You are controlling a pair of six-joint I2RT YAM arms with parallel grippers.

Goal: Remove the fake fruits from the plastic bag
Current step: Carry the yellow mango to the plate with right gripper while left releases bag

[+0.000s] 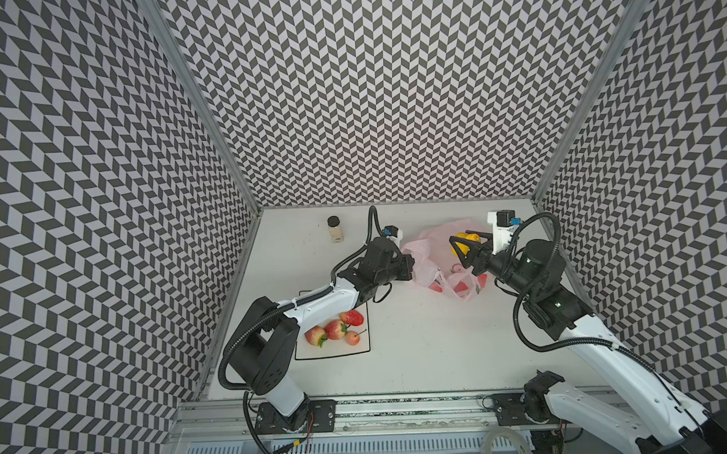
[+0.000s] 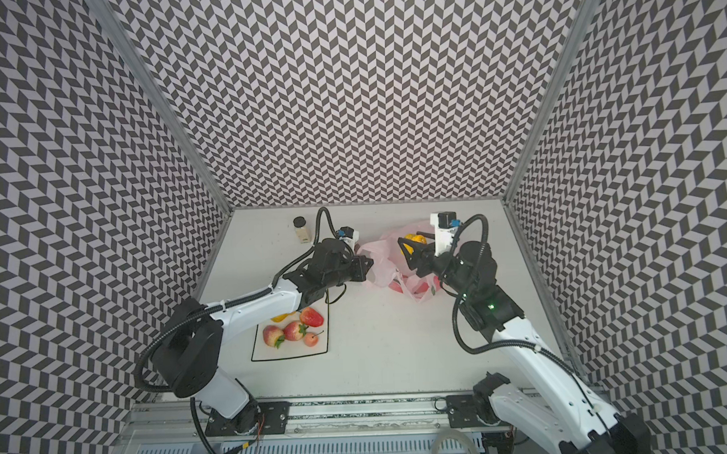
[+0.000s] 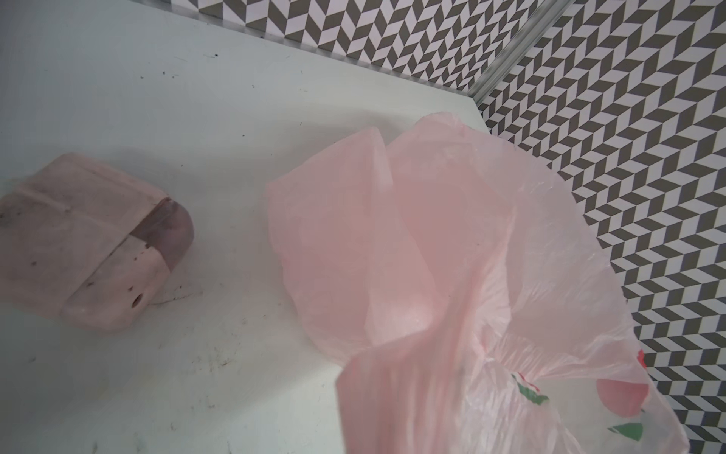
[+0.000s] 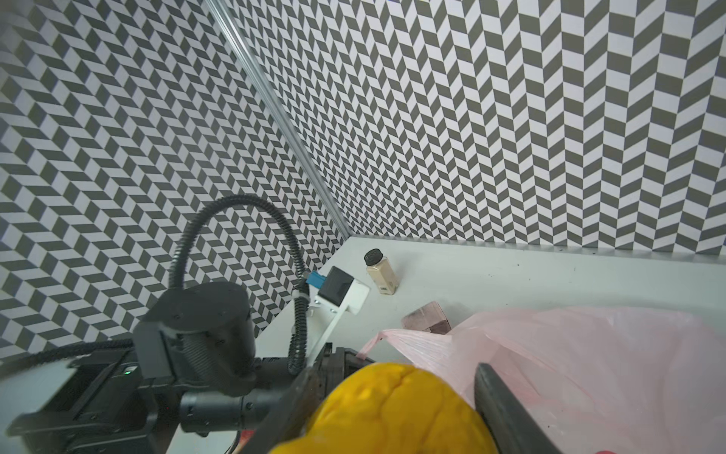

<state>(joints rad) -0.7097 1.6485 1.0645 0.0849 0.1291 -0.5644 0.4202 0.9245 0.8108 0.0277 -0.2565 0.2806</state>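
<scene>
Right jaws pinch the yellow fruit (image 1: 463, 236) just above the bag (image 1: 427, 250) in both top views. Your plate (image 1: 349, 350) lies left of the bag, toward the arm bases, partly under the left arm. The left wrist view shows only the bag (image 3: 432, 236) and a pinkish block, so you cannot tell how the left jaws stand. In the right wrist view the fruit (image 4: 393, 408) sits between the jaws, with the bag (image 4: 589, 353) beyond.

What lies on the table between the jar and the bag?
A small pinkish block, seen in the right wrist view; in top views the left arm hides it.
</scene>
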